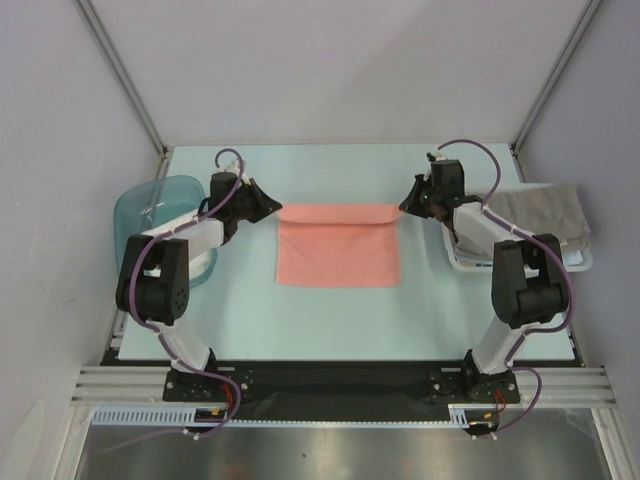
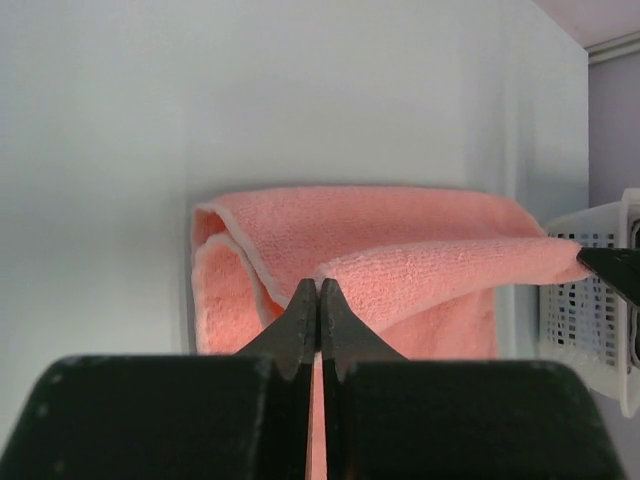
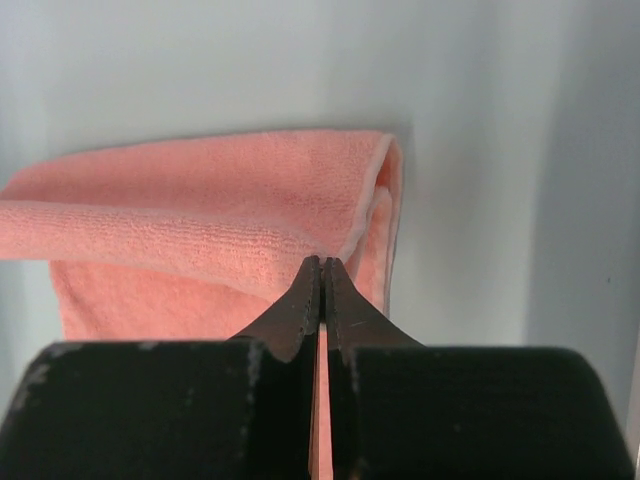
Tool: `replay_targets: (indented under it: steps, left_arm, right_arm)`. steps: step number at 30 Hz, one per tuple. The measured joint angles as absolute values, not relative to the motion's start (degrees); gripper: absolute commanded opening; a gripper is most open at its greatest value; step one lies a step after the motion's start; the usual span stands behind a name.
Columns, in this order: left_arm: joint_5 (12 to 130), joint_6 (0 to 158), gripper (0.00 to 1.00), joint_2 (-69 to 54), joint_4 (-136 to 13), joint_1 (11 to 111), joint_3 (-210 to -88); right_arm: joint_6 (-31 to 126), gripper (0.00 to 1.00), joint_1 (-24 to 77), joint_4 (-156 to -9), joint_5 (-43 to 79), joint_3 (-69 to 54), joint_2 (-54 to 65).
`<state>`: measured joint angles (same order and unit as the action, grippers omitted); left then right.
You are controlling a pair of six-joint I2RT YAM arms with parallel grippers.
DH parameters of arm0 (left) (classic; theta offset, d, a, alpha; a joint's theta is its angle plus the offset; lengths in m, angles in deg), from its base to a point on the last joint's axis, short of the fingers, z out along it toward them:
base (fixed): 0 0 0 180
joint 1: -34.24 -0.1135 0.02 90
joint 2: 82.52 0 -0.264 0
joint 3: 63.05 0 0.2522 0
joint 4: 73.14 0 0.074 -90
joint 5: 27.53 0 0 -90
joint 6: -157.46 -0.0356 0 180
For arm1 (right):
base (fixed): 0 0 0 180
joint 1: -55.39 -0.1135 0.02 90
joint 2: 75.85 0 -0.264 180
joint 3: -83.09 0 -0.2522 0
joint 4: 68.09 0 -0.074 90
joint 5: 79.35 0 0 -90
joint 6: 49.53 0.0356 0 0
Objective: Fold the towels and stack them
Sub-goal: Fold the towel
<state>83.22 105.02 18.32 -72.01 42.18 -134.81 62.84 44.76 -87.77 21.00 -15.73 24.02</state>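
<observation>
Salmon-pink towel [image 1: 338, 255], pinched by left gripper [image 1: 274, 205], right gripper [image 1: 404, 207] (far corners)

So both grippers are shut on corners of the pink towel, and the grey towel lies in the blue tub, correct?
Not quite. The grey towel lies over the white basket on the right, not in the blue tub, as the top view shows. The rest is right.

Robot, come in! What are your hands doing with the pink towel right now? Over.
Left gripper shut on one pink towel corner. Right gripper shut on another. Held edge raised, mid-fold. Nothing in the way.
</observation>
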Motion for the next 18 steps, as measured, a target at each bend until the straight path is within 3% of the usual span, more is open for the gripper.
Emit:
replay_targets:
  steps: [18]
  left_arm:
    - [79.6, 105.0, 0.0, 7.4, -72.2, 44.8, -119.1]
  right_arm:
    - [64.4, 0.0, 42.4, -88.1, 19.0, -30.6, 13.7]
